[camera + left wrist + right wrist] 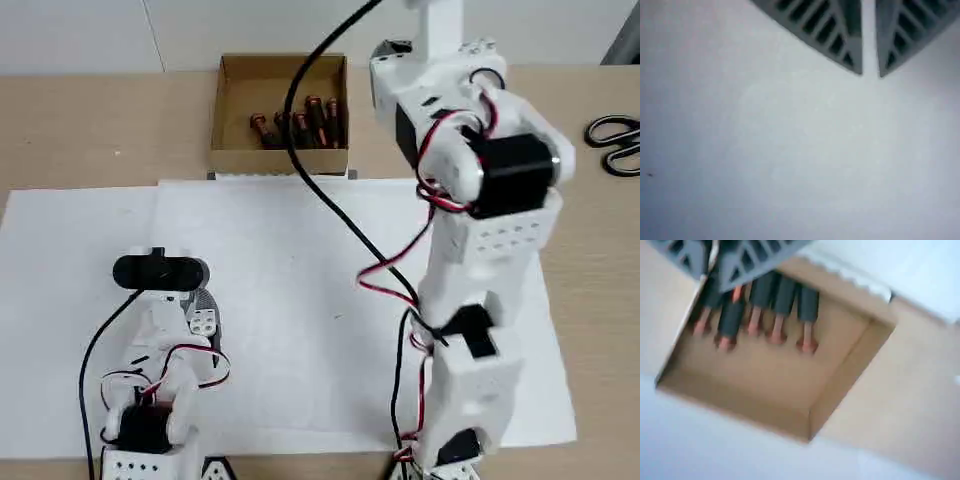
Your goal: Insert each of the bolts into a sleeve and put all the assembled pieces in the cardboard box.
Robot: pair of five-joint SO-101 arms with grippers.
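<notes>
The cardboard box (228, 110) stands at the far middle of the table, just beyond the white paper. Several bolts in dark sleeves (300, 128) lie side by side along one wall inside it. In the right wrist view the same assembled pieces (765, 310) lie with their copper heads toward the box's middle, and the box wall (840, 390) frames them. My right gripper (715, 275) hovers over that row, shut with nothing in it. My left gripper (871, 72) is shut and empty just above bare white paper, and sits folded back near the front left (200, 315).
A white paper sheet (300, 300) covers the table's middle. A black cable (310, 170) runs across the box and the paper to the right arm. Scissors (615, 140) lie at the far right edge.
</notes>
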